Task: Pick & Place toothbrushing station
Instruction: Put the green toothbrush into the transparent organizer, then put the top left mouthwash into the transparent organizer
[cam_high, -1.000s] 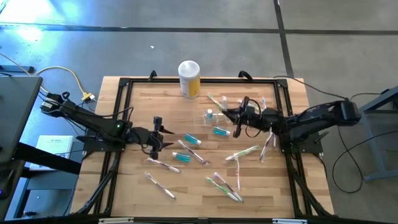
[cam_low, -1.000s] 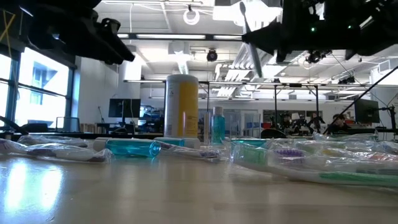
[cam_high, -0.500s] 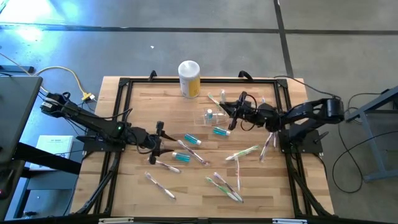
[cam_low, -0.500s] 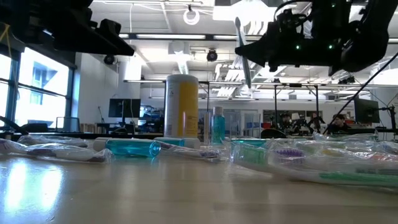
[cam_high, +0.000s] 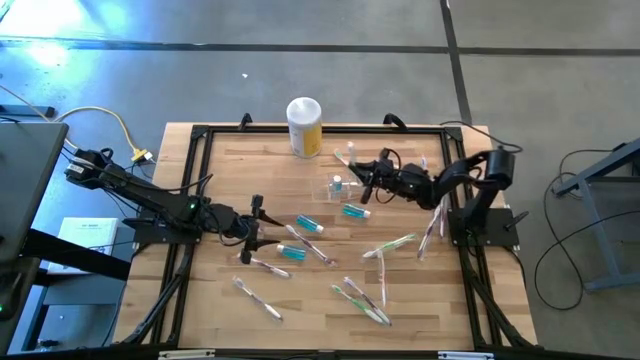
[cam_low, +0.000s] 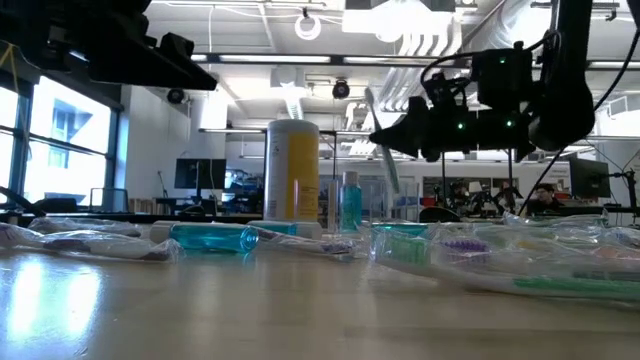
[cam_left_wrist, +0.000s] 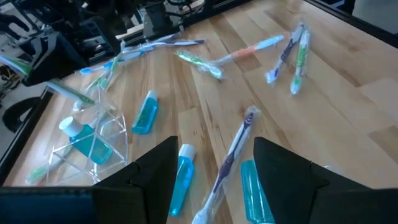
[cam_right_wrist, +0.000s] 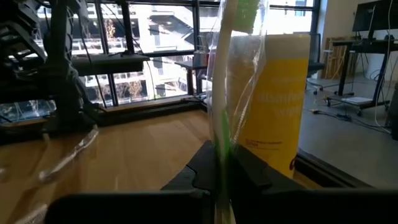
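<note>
High view showed the right gripper (cam_high: 366, 186), clamped on a wrapped green toothbrush (cam_right_wrist: 225, 81), had drawn nearer the clear boxy plastic toothbrushing station (cam_high: 341, 187) at mid-table. Left gripper (cam_high: 252, 232) stayed open above the wooden table (cam_high: 450, 300).

Station (cam_high: 339, 187): small clear plastic holder, boxy, standing on the wooden surface (cam_high: 300, 300) toward its far middle. A blue tube with a white cap stands inside. Nothing grips it.
</note>
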